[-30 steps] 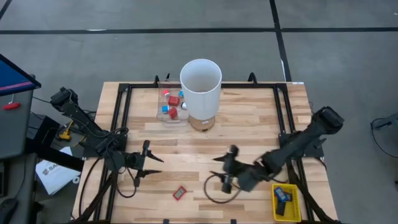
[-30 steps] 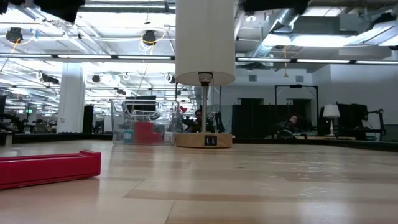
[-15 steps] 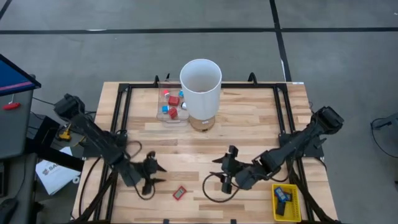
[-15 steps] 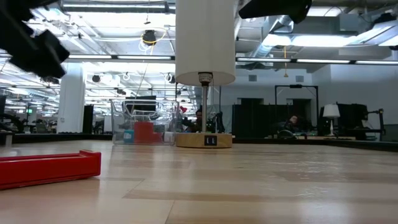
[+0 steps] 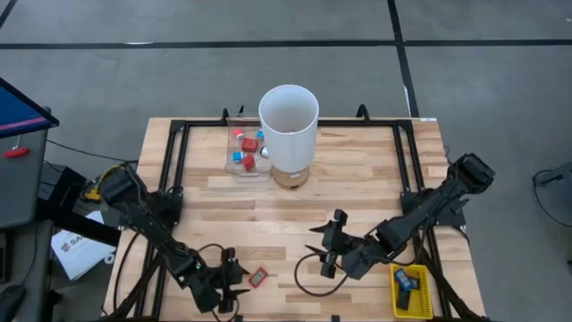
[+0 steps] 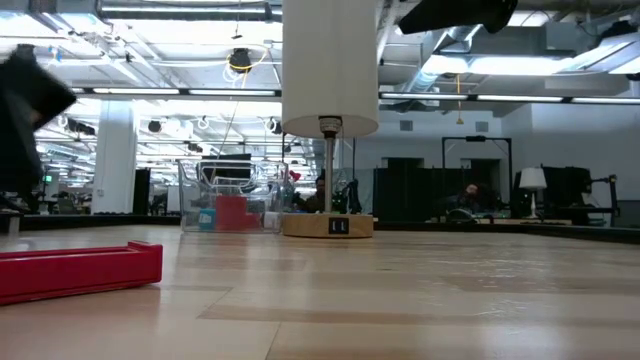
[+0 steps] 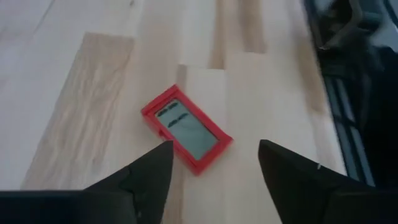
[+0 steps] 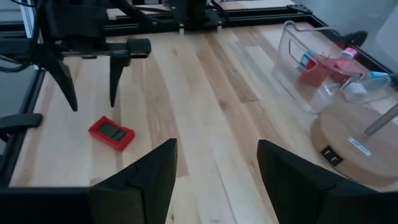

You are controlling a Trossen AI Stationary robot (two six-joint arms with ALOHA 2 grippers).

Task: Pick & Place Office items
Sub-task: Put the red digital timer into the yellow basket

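Presently: red calculator-like item (image 5: 259, 277) flat on the counter (image 5: 357, 179) at 6 o'clock, left gripper (image 5: 234, 288) beside it, jaws parted and empty, apparently to straddle it; right gripper (image 5: 326, 246) waits at 5 o'clock, jaws likewise parted, holding nothing.

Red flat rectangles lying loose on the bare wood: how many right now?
1: the red flat rectangle near the table's front edge, just ahead of the left end effector. Others may sit hidden in the clear bin.

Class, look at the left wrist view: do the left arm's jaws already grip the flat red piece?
No: the flat red piece lies on the table, apart from the open jaws.
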